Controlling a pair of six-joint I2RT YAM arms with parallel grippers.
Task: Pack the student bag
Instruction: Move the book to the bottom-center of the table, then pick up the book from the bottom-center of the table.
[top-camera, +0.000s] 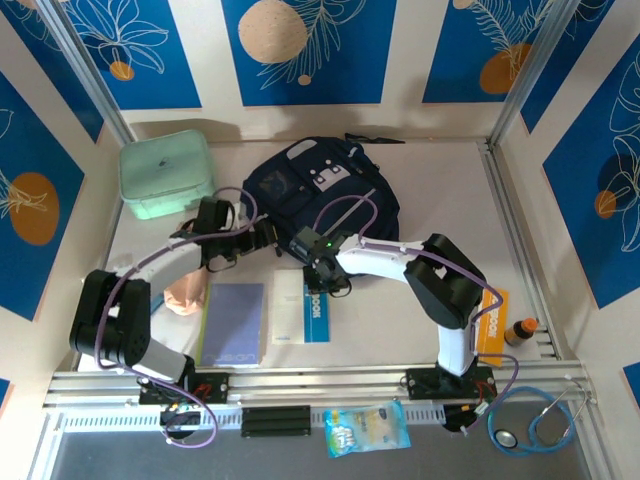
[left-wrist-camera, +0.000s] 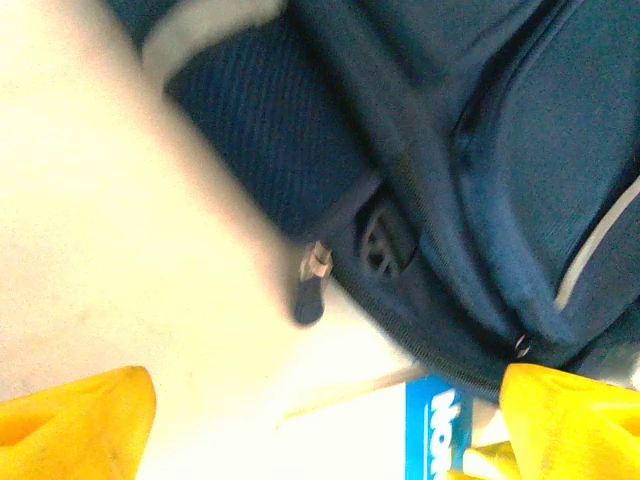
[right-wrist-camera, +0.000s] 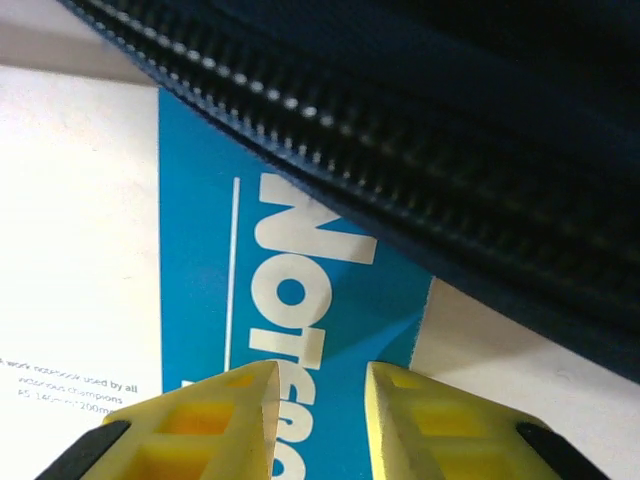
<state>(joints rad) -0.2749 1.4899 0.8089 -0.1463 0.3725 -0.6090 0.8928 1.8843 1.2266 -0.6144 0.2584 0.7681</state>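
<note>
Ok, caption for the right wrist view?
Right end effector, jaws narrowly apart, over the blue-and-white notebook beside the zipper of the student bag.

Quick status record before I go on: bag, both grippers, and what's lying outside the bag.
bag: navy backpack, lying at back centre of the table
zipper: teeth near the right gripper look meshed shut
left gripper: open, empty, at the bag's near left edge, close to a zipper pull
right gripper: jaws narrowly apart, empty, over the blue-and-white notebook
outside bag: lavender notebook, orange book, small bottle, mint box
front edge: snack packet, stethoscope
</note>
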